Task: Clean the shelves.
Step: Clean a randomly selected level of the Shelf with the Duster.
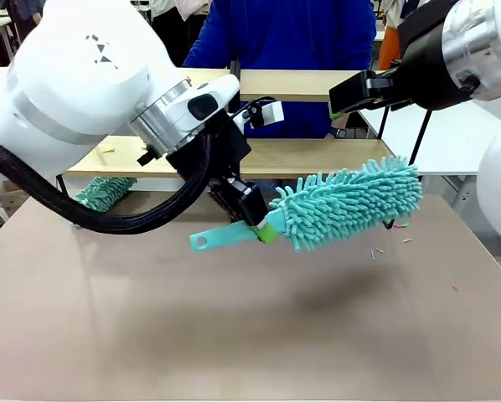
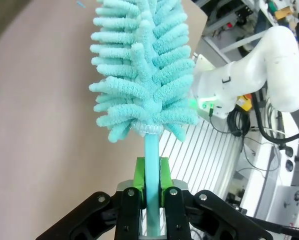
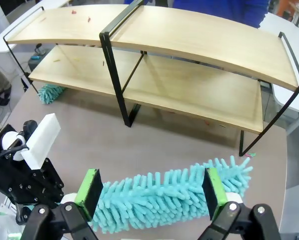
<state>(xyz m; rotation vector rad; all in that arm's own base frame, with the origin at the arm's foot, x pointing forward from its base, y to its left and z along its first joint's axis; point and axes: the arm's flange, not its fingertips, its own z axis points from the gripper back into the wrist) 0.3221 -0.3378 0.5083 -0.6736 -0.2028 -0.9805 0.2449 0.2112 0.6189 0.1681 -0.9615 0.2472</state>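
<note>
At the left, a second duster (image 1: 104, 191) of fluffy teal strands lay on the beige counter (image 1: 234, 335), under the left end of the shelves (image 1: 317, 155). The shelves stood at the far side of the counter, their long axis running from left to right: two light wooden boards in a thin black metal frame with a black centre post. The left gripper (image 1: 259, 226) was closed tight on the smooth teal plastic handle (image 1: 221, 239) of a duster (image 1: 351, 201). This duster was held above the counter, almost level, with its shaggy head pointing to the right and slightly upward. Small coloured bits (image 1: 376, 251) lay on the counter below the head. At the right, the right gripper (image 1: 343, 105) hung higher, with jaws wide and nothing between them.
</note>
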